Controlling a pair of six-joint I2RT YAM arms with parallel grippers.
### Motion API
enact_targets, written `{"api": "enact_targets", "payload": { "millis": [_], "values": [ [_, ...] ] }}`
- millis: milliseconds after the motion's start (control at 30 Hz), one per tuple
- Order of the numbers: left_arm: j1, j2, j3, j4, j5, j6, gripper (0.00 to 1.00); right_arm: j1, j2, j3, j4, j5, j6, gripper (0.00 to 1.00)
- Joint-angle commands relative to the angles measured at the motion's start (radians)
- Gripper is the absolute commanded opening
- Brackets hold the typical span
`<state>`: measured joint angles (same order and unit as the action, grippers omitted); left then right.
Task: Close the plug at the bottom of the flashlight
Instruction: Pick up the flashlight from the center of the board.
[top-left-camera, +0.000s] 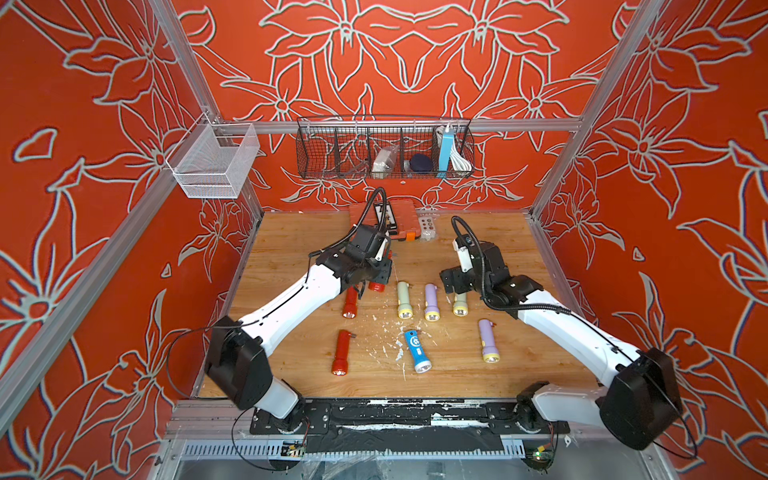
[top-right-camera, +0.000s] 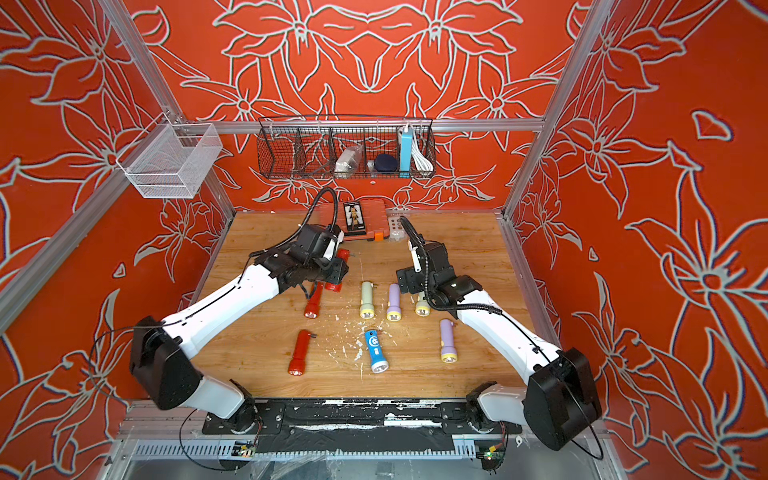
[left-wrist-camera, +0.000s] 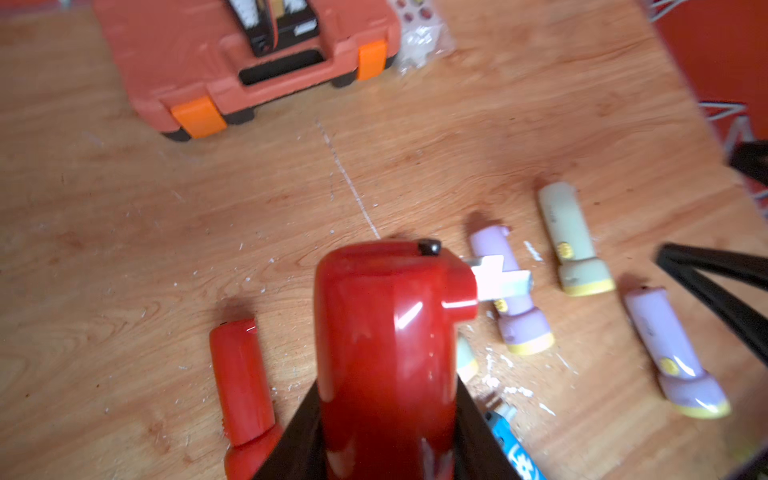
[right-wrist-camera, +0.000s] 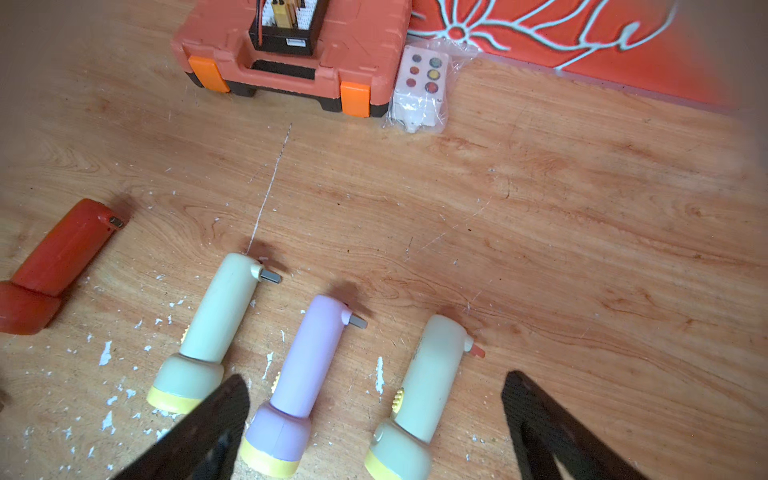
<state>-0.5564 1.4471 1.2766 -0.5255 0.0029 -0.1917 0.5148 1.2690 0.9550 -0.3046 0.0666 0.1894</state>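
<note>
Left gripper (left-wrist-camera: 386, 401) clamps the red flashlight (left-wrist-camera: 386, 324); right gripper (right-wrist-camera: 374, 380) gapes wide, holding nothing; black wire basket (top-left-camera: 320, 153) holds a blue power bank (top-left-camera: 444, 149) and white cable (top-left-camera: 460, 161).

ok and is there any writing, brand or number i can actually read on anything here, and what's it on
No text can be read in any view.
blue flashlight: white round emblem and small marks, too small and blurred to read.
orange case: small white tag on its black insert, too blurred to read.
purple flashlight: yellow mark on its side, too blurred to read.
</note>
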Motion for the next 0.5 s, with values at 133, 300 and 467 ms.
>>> {"api": "enact_targets", "payload": {
  "millis": [133, 300, 467],
  "values": [
    [0.001, -0.293, -0.283, 0.406, 0.073, 0.085, 0.0, -0.01, -0.059, 0.062, 0.007, -0.07, 0.0, 0.98],
    [0.003, -0.417, -0.388, 0.487, 0.096, 0.151, 0.0, -0.013, -0.091, 0.082, 0.027, -0.153, 0.003, 0.98],
    [0.01, -0.503, -0.484, 0.541, 0.227, 0.221, 0.0, -0.013, -0.133, 0.091, 0.066, -0.343, -0.016, 0.98]
  ]
}}
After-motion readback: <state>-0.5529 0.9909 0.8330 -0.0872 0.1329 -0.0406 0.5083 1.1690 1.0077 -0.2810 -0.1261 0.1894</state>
